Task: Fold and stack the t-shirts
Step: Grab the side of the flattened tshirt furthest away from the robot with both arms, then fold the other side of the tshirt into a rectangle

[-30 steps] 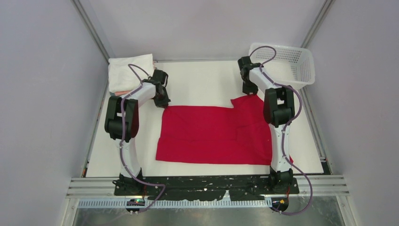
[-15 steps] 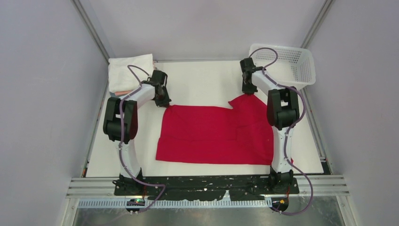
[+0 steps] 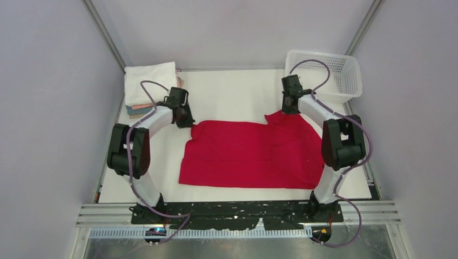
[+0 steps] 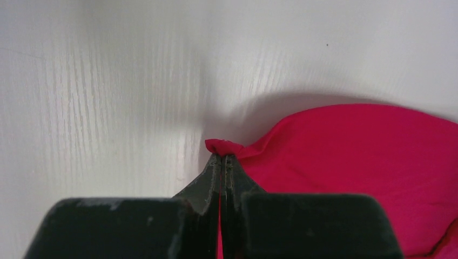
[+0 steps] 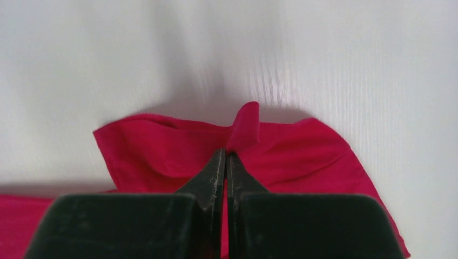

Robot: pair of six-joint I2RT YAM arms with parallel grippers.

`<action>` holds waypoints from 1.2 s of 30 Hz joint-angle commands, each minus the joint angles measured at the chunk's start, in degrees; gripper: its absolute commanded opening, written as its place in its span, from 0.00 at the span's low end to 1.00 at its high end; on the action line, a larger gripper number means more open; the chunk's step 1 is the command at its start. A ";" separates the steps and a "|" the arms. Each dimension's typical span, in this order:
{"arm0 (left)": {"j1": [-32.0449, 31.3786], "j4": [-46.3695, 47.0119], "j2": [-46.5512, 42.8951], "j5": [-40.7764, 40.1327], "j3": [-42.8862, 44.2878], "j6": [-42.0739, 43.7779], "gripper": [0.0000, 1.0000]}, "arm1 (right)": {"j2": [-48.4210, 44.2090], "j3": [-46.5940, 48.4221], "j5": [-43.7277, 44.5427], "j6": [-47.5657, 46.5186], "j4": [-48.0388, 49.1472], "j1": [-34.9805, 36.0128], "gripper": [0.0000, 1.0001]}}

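red t-shirt [image 3: 248,154]: spread out mid-bench, mostly flat, bottom hem toward the left; far left corner and far right sleeve lifted off the surface, cloth puckered toward both grip points
left claw [image 3: 185,122]: jaws pinched tight on the shirt's far left corner; left wrist view shows a small nub of red poking out past the tips and a shadow under the raised cloth
right claw [image 3: 289,109]: clamped on the edge of the far right sleeve; right wrist view shows a tab of red standing up above the tips, sleeve tented below
folded stack [image 3: 148,81]: far left corner of the bench, white shirt on top, salmon and teal edges peeking out beneath; apart from the red one, near the left wrist
basket [image 3: 348,81]: white mesh, far right corner, just behind the right wrist
bench [image 3: 232,91]: white, faint grain in both wrist views
arms: both reaching to the shirt's far edge, elbows bowed outward
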 commanded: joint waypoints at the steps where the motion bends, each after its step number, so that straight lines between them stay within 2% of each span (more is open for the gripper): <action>1: -1.18 3.94 -6.67 -0.15 -3.83 2.11 0.00 | -9.67 -6.19 1.45 1.66 3.97 1.02 0.06; 8: -1.97 5.64 -14.42 -0.93 -8.91 4.74 0.00 | -20.62 -16.85 2.86 2.90 6.01 2.47 0.06; 12: -1.93 3.72 -15.54 -7.77 -7.56 6.04 0.00 | -25.39 -19.92 4.33 2.39 6.24 2.46 0.06; 15: -1.93 2.77 -15.12 -9.27 -5.40 7.97 0.00 | -27.84 -21.48 4.01 2.04 6.84 2.45 0.06; 21: -1.93 3.74 -16.63 -7.48 -6.38 9.20 0.00 | -31.08 -22.98 3.78 1.76 6.54 2.47 0.06; 25: -2.18 6.39 -19.64 -4.89 -11.53 8.86 0.00 | -34.40 -25.14 3.33 2.10 5.12 2.54 0.06; 36: -3.75 8.03 -26.86 -3.95 -20.37 7.71 0.00 | -46.76 -34.96 -0.97 2.41 0.37 2.55 0.06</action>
